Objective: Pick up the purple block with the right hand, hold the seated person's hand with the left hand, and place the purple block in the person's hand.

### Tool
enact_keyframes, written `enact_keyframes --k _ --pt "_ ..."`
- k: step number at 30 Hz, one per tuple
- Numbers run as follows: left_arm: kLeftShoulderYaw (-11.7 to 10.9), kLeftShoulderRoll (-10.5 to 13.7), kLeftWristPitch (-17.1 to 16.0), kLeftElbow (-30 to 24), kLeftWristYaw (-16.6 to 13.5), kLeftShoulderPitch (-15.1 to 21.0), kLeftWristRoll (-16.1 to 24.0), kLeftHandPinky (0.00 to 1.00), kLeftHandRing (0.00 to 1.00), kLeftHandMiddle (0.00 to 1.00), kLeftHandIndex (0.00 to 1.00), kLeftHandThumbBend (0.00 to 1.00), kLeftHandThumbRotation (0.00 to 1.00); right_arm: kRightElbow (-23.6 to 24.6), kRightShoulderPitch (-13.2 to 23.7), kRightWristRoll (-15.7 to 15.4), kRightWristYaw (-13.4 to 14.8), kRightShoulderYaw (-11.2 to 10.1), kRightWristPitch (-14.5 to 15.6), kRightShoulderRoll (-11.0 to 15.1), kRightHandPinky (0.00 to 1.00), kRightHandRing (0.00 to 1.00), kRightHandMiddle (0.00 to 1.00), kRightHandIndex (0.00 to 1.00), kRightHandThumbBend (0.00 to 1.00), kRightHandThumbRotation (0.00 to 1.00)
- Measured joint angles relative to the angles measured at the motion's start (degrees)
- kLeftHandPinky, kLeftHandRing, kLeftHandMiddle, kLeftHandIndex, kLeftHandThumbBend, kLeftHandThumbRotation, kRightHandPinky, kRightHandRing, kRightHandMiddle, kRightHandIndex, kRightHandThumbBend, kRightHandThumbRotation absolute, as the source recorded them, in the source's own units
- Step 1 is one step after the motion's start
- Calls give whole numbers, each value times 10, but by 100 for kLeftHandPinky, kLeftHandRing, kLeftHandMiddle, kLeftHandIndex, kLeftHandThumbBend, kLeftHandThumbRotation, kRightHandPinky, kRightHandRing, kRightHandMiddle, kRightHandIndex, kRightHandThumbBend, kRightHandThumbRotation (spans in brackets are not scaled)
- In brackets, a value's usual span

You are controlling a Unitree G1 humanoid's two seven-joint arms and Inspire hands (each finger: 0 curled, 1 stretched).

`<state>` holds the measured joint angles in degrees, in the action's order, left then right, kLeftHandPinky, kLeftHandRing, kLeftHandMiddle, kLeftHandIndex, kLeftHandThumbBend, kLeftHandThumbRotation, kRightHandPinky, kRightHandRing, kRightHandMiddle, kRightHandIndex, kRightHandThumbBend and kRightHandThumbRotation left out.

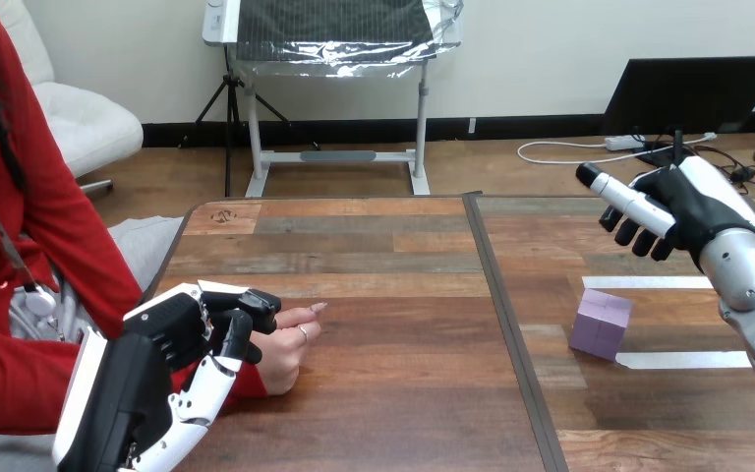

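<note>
Purple block (pixel 601 324) sits on the wooden table (pixel 383 246), below the right hand (pixel 683 211) and a little nearer the robot, in the gap between two strips of white tape (pixel 649 282) that look like markers for its starting spot. Nothing touches it, so the pickup has not begun. The right hand hangs in the air well apart from the block. Its fingers are loosely bent and empty, its thumb pokes out to the side, and its silver forearm (pixel 747 280) rises steeply from the near edge. To my eye that is a ready pose above the target, and the hand would have to drop and come back toward the robot before it could close on the block. Across the table, the left hand (pixel 202 339) lies against the person's hand (pixel 290 349), which rests on the tabletop just beyond the robot's fingers as a loose fist. The dark fingers curl over the back of that hand and the thumb sits on the near side, so it looks like a gentle hold around it. I take this as a way to steady the receiving hand for the handover. The person's fingers are folded in, and they would need to open to take the block.
</note>
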<state>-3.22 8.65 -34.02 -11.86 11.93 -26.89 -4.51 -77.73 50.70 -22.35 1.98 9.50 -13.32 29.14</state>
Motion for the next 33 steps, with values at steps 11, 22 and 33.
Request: enact_keyframes --k 11,22,33 --pt "0 0 0 0 2 -2 -2 48 60 63 56 28 56 0 0 -9 -5 3 -5 0 56 59 62 65 84 97" --pt "0 0 0 0 2 -2 -3 47 59 62 56 27 57 0 -1 -14 -35 11 -7 0 64 67 69 70 81 94" --pt "0 0 -1 0 2 -2 0 48 60 62 56 28 60 0 -1 -32 -41 22 -5 -1 59 70 72 73 83 96"
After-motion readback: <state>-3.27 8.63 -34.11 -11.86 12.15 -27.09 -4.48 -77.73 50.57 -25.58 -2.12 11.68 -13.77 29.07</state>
